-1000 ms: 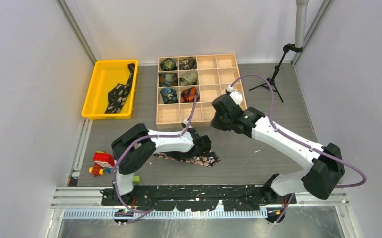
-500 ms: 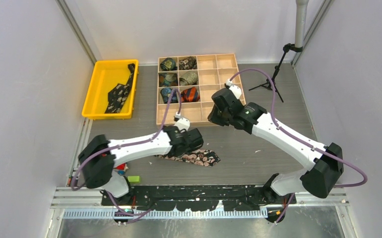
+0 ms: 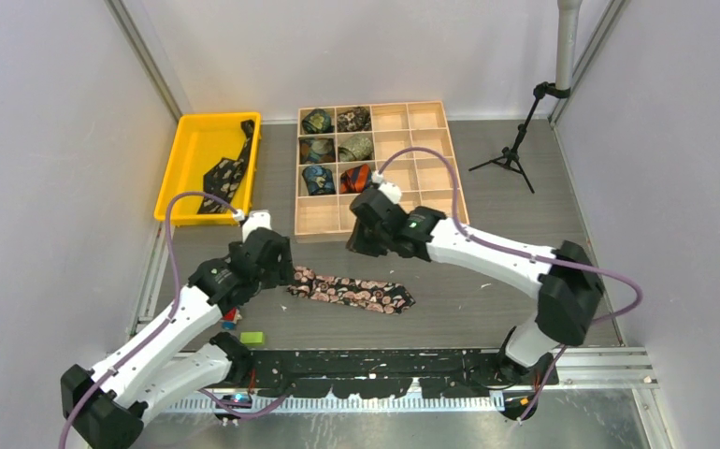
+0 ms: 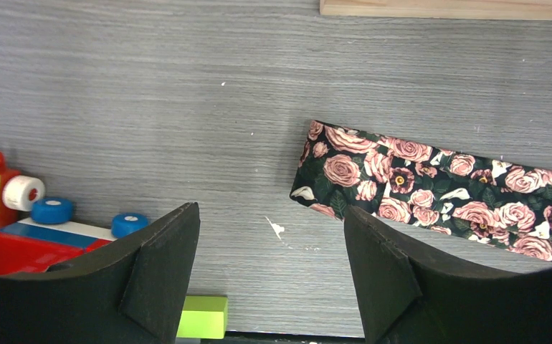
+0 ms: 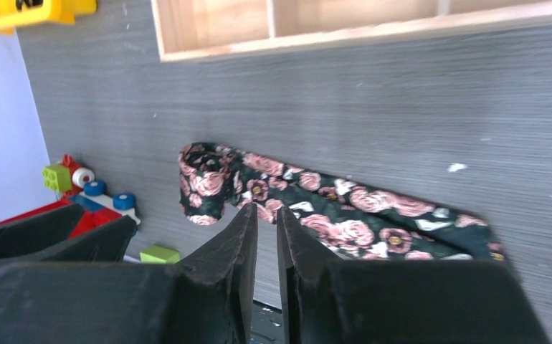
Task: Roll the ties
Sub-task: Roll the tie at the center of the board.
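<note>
Laid out on the grey wood-grain table [image 3: 487, 281], its left end folded over in a curl: a long dark fabric necktie with pink roses [image 3: 352, 291], just in front of the compartmented wooden box [image 3: 422, 178] with six rolled ties [image 3: 338, 150] in its left cells. Beside the necktie's left end, not touching it: left gripper [image 4: 269, 236], fingers spread wide, nothing between them. Between box and necktie: right gripper [image 5: 266, 211], fingers almost together with only a thin slit, gripping nothing. Draped in the yellow plastic tray [image 3: 188, 150]: a black patterned tie [image 3: 225, 178]. Near the left gripper: colourful toy blocks [image 4: 15, 215].
</note>
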You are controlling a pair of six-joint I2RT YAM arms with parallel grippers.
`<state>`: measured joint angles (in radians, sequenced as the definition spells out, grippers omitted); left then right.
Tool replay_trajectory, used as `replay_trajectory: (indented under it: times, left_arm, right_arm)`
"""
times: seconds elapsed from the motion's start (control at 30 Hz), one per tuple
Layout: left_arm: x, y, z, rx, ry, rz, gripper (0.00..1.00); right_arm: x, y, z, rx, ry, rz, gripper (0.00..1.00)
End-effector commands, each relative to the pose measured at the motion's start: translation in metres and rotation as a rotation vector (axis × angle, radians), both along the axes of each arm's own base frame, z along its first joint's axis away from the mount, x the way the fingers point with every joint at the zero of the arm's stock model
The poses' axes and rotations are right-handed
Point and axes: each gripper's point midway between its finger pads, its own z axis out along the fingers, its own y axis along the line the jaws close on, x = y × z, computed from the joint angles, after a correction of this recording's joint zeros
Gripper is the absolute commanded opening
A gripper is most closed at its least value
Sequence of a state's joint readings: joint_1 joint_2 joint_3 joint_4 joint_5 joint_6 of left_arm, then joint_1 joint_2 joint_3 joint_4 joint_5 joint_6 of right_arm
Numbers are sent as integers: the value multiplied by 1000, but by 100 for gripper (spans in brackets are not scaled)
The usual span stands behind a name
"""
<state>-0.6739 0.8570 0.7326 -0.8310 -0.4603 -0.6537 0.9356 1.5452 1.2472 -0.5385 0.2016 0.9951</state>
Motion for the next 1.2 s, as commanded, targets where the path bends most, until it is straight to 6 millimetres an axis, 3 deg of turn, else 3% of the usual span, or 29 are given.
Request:
replay_trajectory:
  times: [0.0, 0.2, 0.37, 0.83, 1.17]
  left_arm:
    - [9, -11, -8, -141, 33, -7, 75]
    - [13, 0, -18, -190, 72, 76, 75]
    - [14, 5, -20, -229, 63, 113, 75]
    - [12, 4, -25, -241, 65, 113, 74]
    - [10, -7, -33, -274, 94, 70, 75]
  right_arm:
    - [-5, 64, 10, 131, 0, 71, 22]
    - [-25, 120, -4, 179, 44, 168, 22]
    - [-29, 141, -13, 187, 67, 204, 21]
    - [-25, 143, -72, 91, 118, 209, 19]
    - [-30, 121, -85, 38, 124, 193, 18]
